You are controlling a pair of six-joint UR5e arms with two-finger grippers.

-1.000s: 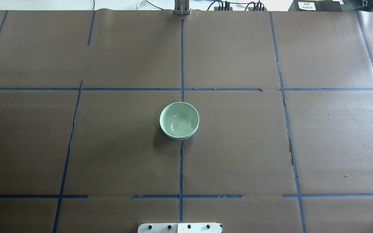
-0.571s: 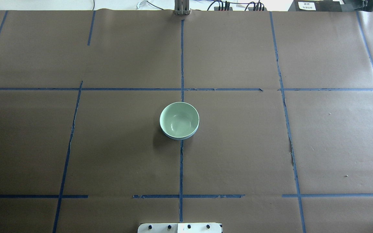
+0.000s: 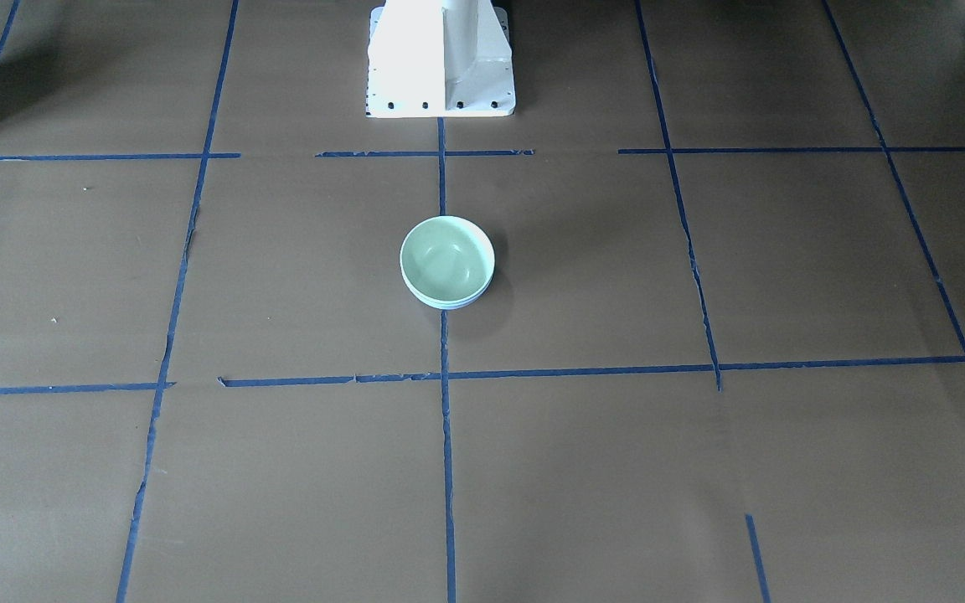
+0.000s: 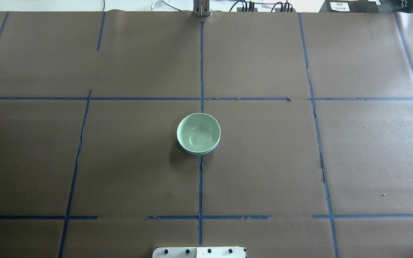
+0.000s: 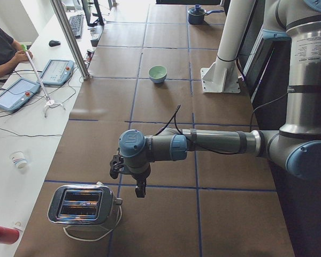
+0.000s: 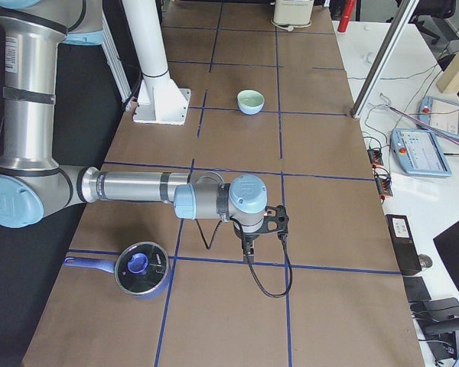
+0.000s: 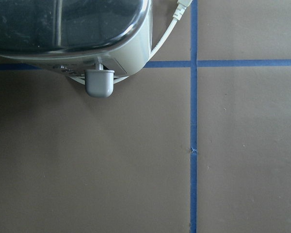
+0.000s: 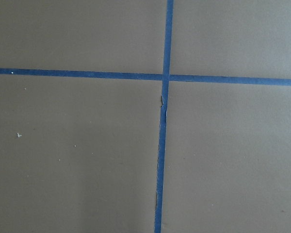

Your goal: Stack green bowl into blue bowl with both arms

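- Left arm (image 5: 214,143): out at the table's (image 4: 299,161) left end, well away from the bowls. Left gripper (image 5: 140,188) hangs near the toaster (image 5: 84,205). It shows only in the side view, so I can't tell if the jaws are apart or together.
- Centre: green bowl (image 4: 198,132) sits nested in the blue bowl (image 4: 198,153), upright on the centre tape line (image 4: 200,186). Only a thin blue rim sliver shows under it.
- Right arm (image 6: 130,186): out at the right end, right gripper (image 6: 247,246) near the lidded pot (image 6: 141,269). I can't tell the jaw state here either.
- Change over the last 1 s: none in the overhead view. The bowls haven't shifted and no arm has entered.
- Read: stack looks done and settled, with the 2 arms clear. I'd call the task complete.
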